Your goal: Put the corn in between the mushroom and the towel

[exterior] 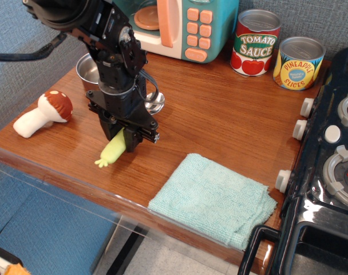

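The corn (112, 150), a pale yellow-green cob with a lobed tip pointing front-left, lies tilted near the table's front edge; its silver head (154, 103) peeks out behind the arm. My gripper (127, 140) comes down on the cob's upper part, with the fingers on either side of it, shut on the corn. The mushroom (43, 113), red-brown cap with white dots and a white stem, lies on its side at the left edge. The mint-teal towel (213, 199) lies folded at the front right. The corn is between the two.
A steel pot (87, 67) stands behind the arm. A toy microwave (185, 26) is at the back, with a tomato sauce can (255, 42) and a pineapple can (300, 63) to its right. A black toy stove (331, 166) borders the right side.
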### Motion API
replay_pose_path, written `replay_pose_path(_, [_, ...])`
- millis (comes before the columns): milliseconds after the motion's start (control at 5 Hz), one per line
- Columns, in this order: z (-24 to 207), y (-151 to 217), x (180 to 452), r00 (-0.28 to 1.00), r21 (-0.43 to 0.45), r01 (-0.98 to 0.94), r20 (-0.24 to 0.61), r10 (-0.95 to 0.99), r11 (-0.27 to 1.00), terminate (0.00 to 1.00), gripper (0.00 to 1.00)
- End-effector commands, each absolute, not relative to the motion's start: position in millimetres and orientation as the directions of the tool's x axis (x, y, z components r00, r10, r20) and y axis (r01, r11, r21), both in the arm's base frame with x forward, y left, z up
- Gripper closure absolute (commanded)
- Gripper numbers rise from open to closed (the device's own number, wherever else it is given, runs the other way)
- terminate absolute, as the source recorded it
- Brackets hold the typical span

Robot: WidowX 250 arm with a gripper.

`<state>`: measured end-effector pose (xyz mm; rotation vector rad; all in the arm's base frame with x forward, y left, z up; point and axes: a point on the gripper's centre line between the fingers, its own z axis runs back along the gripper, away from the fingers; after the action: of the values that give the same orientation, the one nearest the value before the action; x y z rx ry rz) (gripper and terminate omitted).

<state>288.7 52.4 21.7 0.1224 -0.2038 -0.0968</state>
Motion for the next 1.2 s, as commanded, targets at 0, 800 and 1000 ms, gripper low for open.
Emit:
replay_pose_path(0, [33.0, 62.7, 295.7, 0.97, 0.133, 0.093, 0.213, -0.12, 0.987, 0.0, 0.0])
replay_pose_path(800, [110.8, 55.8, 286.9, 0.977, 0.008, 0.083, 0.199, -0.083, 0.997, 0.0, 0.0])
replay_pose_path(1000, [110.8, 55.8, 286.9, 0.977, 0.008, 0.083, 0.199, -0.083, 0.997, 0.0, 0.0])
